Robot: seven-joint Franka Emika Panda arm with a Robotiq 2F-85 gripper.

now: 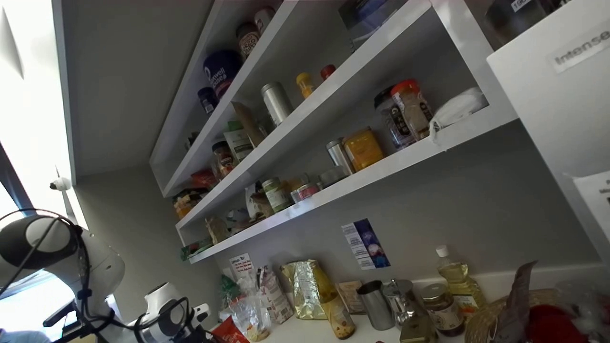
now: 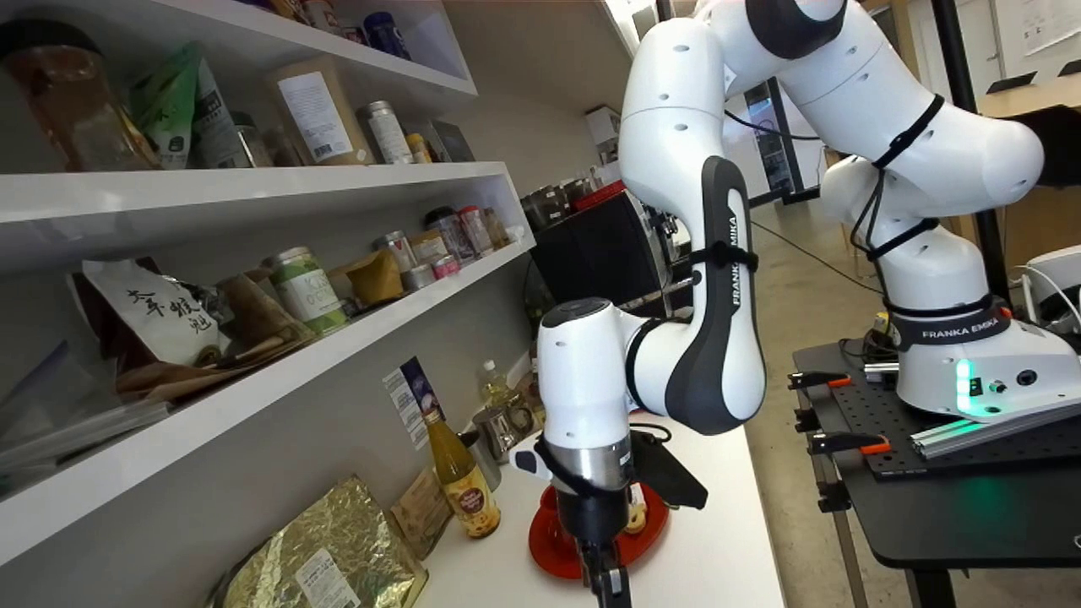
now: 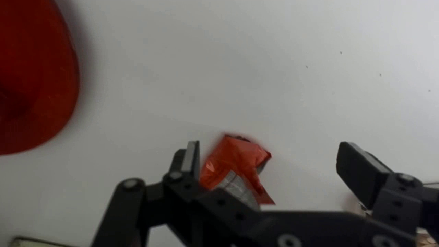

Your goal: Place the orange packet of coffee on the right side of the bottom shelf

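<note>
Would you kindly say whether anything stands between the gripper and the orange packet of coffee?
Nothing visible does: the wrist view shows the orange packet beyond the open gripper, which itself hides part of it.

FRANKA EMIKA — on robot arm (image 2: pixel 722 198)

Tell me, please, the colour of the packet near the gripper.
The packet is orange-red and partly grey, seen best in the wrist view.

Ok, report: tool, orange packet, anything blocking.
Tool open, nothing gripped. Orange packet on counter, partly hidden in wrist view. Red plate nearby, apparently no obstacle.
</note>
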